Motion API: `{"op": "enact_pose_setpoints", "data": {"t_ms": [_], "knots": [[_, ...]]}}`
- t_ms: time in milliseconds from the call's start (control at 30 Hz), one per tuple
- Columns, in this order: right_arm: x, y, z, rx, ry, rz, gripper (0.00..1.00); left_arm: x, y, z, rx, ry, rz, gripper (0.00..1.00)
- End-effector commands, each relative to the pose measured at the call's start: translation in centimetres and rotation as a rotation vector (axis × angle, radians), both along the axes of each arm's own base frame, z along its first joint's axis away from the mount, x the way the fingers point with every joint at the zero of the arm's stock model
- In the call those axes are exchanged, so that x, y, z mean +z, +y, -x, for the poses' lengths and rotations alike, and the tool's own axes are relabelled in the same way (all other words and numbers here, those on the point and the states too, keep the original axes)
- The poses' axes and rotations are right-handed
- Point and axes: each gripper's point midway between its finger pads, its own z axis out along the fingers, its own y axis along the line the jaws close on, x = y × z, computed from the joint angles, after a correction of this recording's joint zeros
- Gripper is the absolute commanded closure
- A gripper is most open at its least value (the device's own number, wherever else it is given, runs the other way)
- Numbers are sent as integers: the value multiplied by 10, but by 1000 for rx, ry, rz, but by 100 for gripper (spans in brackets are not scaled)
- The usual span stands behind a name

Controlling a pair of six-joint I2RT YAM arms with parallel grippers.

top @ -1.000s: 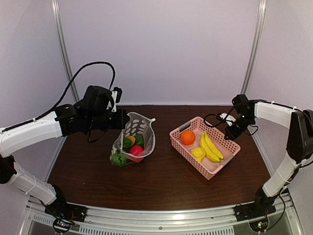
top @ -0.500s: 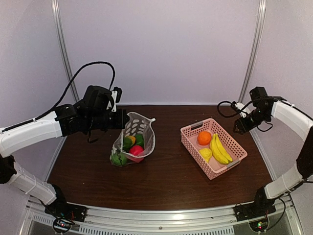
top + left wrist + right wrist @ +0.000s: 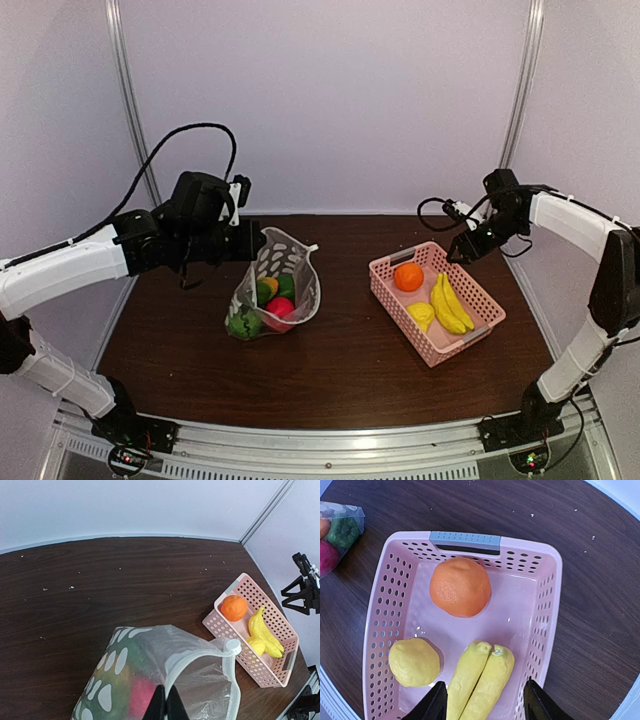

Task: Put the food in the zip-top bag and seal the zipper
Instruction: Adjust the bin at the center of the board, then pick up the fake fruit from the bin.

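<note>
Bag: one clear bag with white dots (image 3: pixel 283 262), left of the table's middle. Its bottom sits on the wood, and its mouth is lifted and gapes toward the basket.
Zipper strip: one whitish zipper strip (image 3: pixel 200 655) runs round the mouth, and it is not sealed. There's one small white slider (image 3: pixel 232 646) on the basket side.
Food in the bag: five pieces show through the plastic. That's three green pieces (image 3: pixel 243 323), one red piece (image 3: pixel 280 307) and one orange-yellow piece (image 3: pixel 266 288), all bunched at the bottom.
Food outside the bag: three items, all inside the basket. One orange (image 3: pixel 460 586) sits near the grey handle, one lemon (image 3: pixel 414 662) lies by the middle of a long side, and one bunch of two bananas (image 3: pixel 480 680) lies beside the lemon.
Left gripper: the left gripper (image 3: pixel 165 706) is clamped tight on the bag's mouth edge, holding it up.
Right gripper: the right gripper (image 3: pixel 485 705) has its jaws apart with nothing between them. It hovers above the basket, touching nothing.
Basket: one pink lattice basket (image 3: pixel 382 620), right of centre, well apart from the bag.
Table: one dark wooden table (image 3: pixel 340 370) under it all.
</note>
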Motion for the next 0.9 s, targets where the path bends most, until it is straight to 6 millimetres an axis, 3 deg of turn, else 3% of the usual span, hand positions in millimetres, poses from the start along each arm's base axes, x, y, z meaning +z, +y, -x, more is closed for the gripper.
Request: {"op": "enact_pose_setpoints", "data": {"t_ms": [0, 433, 867], "knots": [[-10, 13, -3, 47, 23, 14, 47, 19, -9, -6, -14, -30, 48, 100], [-70, 13, -9, 30, 129, 80, 41, 19, -12, -5, -25, -22, 48, 100], [-96, 18, -16, 3, 162, 85, 40, 15, -11, -5, -23, -14, 43, 100]]}}
